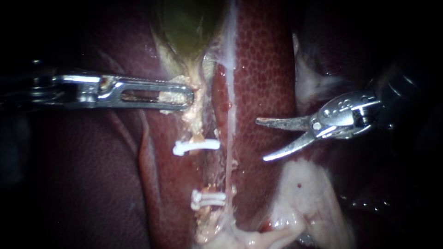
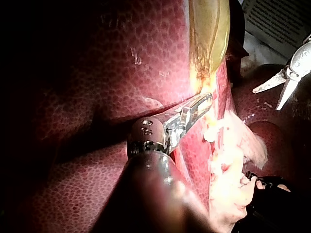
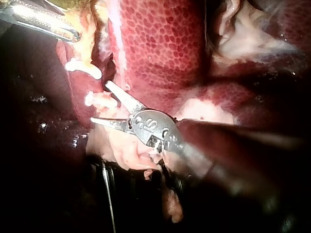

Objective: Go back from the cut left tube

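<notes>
- Between upper clip (image 1: 196, 146) & lower clip pair (image 1: 208, 199), along the liver's (image 1: 265, 69) central groove: cut left tube (image 1: 198, 134) shows a gap, stumps apart, each end clipped. Cut looks done.
- L instrument (image 1: 182, 97): jaws clamped on yellowish tissue at the narrow end of the gallbladder (image 1: 187, 27), just above upper clip. Prob. there to put tension on the neck so the stumps sit apart & in sight.
- R instrument (image 1: 261, 139): blades spread, clear gap, nothing btwn them. Tips hang over bare liver, near the tubes but not touching, on the far side of the right tube from the clips. Judged: off the cut site, w/ more retreat toward the liver's right edge left to do.
- Right tube (image 1: 229, 152): thin pale strand, looks intact, runs just beside the clips, btwn them & the R blades. Risk: open blades could snag it. Safest exit seems straight back along the shaft, away from it.
- Containers: none in view, so nothing to report inside any.
</notes>
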Tool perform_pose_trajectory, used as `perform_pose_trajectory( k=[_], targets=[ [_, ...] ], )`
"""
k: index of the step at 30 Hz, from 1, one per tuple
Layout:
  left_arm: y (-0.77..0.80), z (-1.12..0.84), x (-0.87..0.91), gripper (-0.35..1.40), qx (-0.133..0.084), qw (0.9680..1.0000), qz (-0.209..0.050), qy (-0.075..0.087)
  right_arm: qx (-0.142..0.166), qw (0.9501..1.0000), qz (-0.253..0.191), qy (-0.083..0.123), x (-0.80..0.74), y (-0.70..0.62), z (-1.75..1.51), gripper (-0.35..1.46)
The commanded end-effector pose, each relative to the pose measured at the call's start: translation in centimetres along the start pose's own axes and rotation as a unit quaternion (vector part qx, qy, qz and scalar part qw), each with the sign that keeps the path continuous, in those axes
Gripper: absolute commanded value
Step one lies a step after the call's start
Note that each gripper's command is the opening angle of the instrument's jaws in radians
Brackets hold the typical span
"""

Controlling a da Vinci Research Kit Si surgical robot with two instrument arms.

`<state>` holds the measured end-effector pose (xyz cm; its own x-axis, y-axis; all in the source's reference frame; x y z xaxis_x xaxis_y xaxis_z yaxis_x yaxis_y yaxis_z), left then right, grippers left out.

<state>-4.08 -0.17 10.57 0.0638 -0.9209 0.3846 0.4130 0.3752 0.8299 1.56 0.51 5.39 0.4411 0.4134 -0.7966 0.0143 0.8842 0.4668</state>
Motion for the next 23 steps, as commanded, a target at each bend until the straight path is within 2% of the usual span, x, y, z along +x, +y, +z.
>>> perform_pose_trajectory(
  k=[1,6,23],
  targets=[
    [0.00,0.03,0.00,-0.35,0.000,1.0000,0.000,0.000,0.000,1.0000,0.000,0.000,0.00,0.00,0.00,1.43],
    [0.00,0.09,0.00,-0.35,0.002,1.0000,0.002,0.005,0.000,1.0000,0.000,0.000,0.00,0.00,-0.01,1.43],
    [0.01,0.05,-0.03,-0.35,0.009,0.9999,0.003,0.009,0.000,1.0000,0.001,0.001,0.02,0.00,-0.03,1.43]
  ],
)
